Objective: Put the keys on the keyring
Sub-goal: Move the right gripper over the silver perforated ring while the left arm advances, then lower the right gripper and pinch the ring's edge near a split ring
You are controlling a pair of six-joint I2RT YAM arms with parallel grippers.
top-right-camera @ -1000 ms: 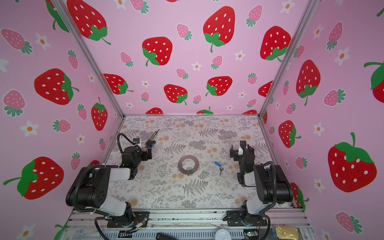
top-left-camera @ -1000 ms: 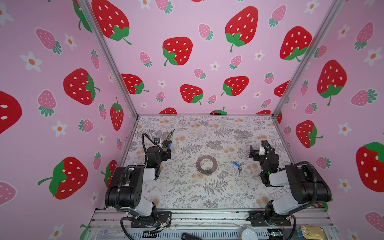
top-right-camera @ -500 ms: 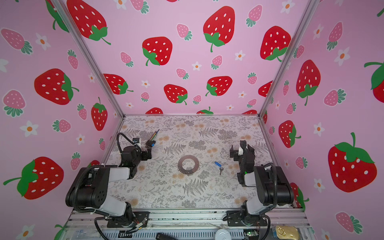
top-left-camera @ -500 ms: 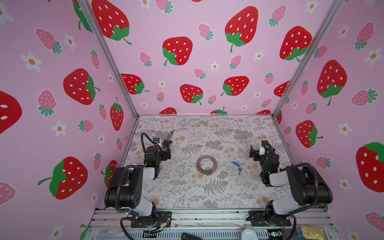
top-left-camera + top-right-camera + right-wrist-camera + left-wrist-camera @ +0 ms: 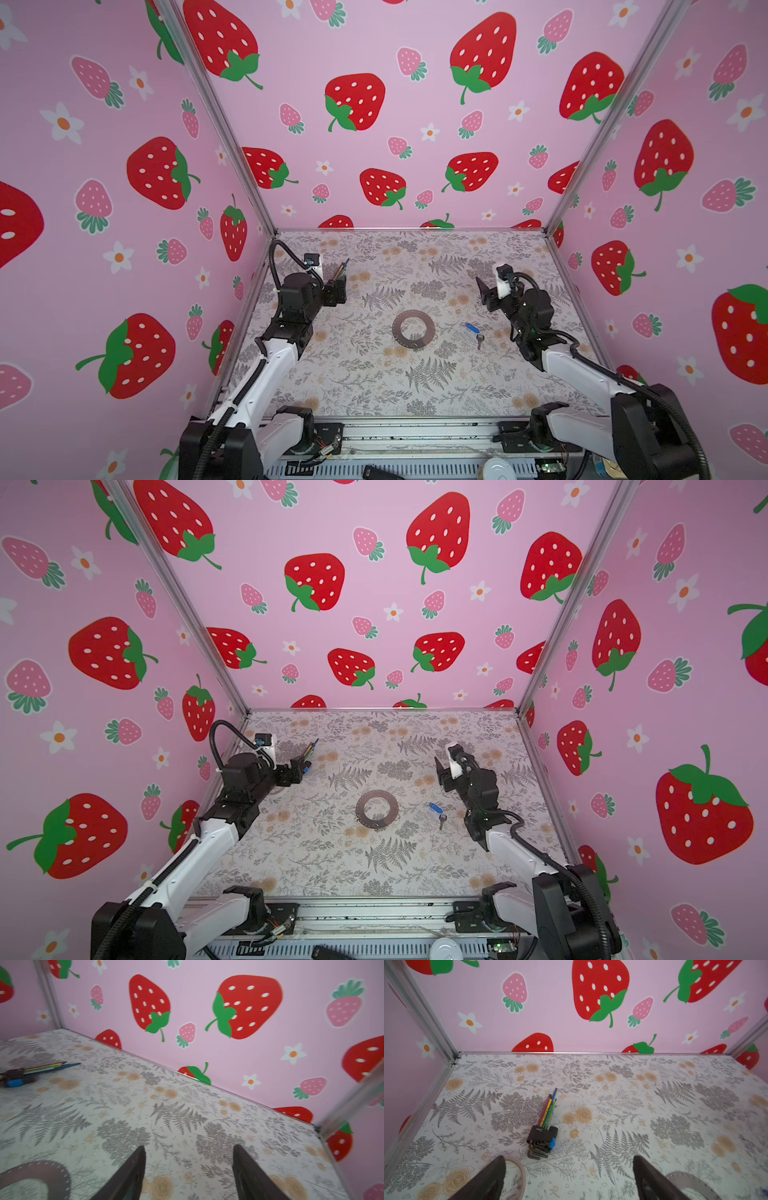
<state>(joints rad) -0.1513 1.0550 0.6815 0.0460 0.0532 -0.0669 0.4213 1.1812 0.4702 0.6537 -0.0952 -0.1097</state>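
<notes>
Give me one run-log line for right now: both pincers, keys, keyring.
left pincer: open, empty | right pincer: open, empty | keys: lying beside keyring, not touching | step: keys not yet grasped

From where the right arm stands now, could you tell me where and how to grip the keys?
Probably the blue tag of the keys, from straight above with the right gripper, jaws across its narrow width. It lies flat on the table, broader than the tiny silver key joined to it, with bare table on both long sides.
</notes>
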